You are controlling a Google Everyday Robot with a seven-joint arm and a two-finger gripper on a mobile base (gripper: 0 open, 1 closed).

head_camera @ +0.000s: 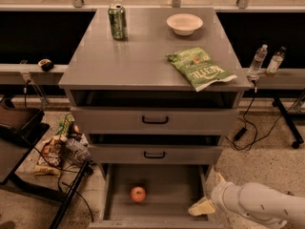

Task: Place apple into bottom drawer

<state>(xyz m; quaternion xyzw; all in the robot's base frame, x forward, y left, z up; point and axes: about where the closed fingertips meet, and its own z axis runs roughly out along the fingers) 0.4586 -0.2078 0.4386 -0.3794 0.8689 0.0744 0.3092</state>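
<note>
The apple, small and red-orange, lies on the floor of the open bottom drawer, left of its middle. The drawer is pulled out below the grey cabinet's two upper drawers. My gripper is at the drawer's right wall, low in the camera view, on the end of a white arm that comes in from the lower right. It stands well to the right of the apple and holds nothing.
On the cabinet top stand a green soda can, a white bowl and a green chip bag. Bags and cables lie on the floor at left. Two bottles stand at right.
</note>
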